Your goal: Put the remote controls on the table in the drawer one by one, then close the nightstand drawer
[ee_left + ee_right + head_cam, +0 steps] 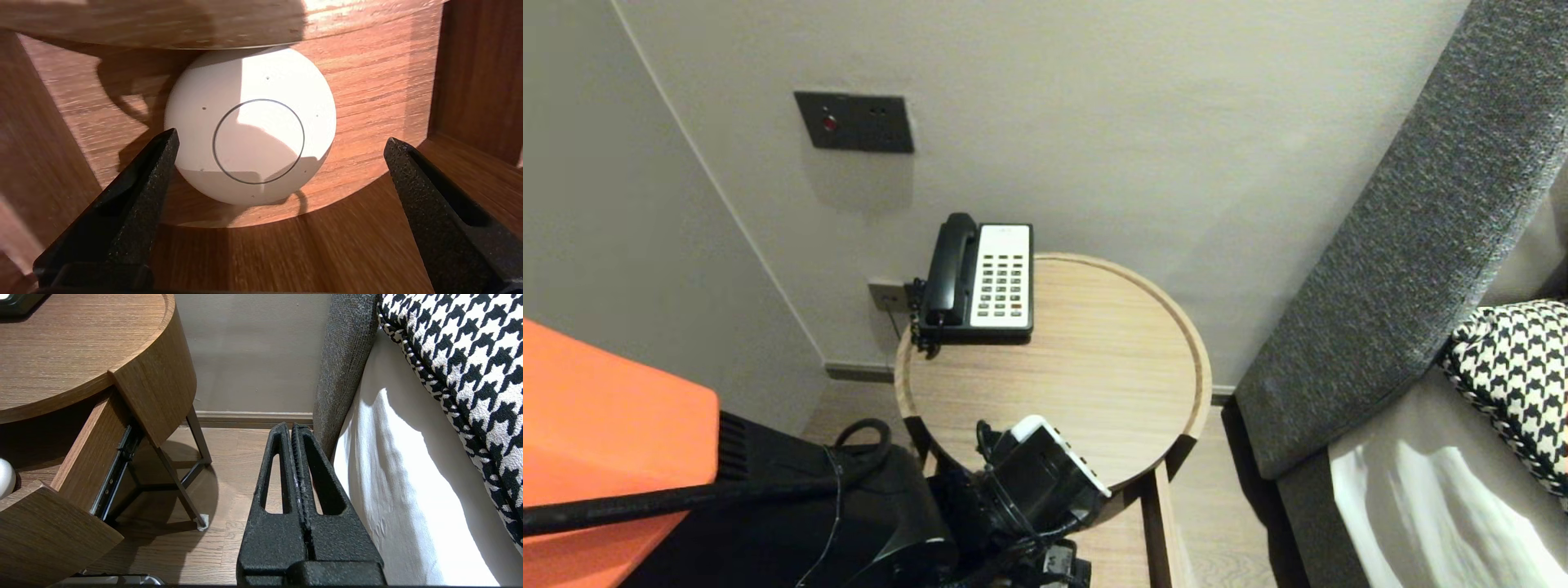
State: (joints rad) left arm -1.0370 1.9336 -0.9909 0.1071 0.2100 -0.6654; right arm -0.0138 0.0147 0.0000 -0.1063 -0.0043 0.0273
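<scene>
Sofa [1405, 245]: grey upholstery is filling the robot's right side, with a black-and-white checked cushion [1511, 367] lying on it.
Table [1094, 359]: round and wooden, it is standing against the wall between the sofa and the corner.
Drawer [94, 445]: it is hanging pulled out from under the table top, on the side facing the robot.
Phone [984, 278]: a black-and-white desk set is sitting at the table's far edge, well apart from the drawer.
Left gripper [281, 136]: it is reaching into the drawer with its fingers spread wide and holding nothing. The ball is lying between them, nearer one fingertip [167, 141] than the other.
Right gripper [291, 426]: it is hanging idle above the floor between table and sofa, its fingers pressed together and empty.
Ball [250, 126]: white, with a thin dark ring on it, it is resting on the drawer floor, partly tucked under the table top.
Risk: round and smooth, the ball is likely to roll or squirt away if the fingers meet it off-centre, as one is sitting much closer than the other. The table top overhead is leaving little room, so a lift could knock the wrist against it.
</scene>
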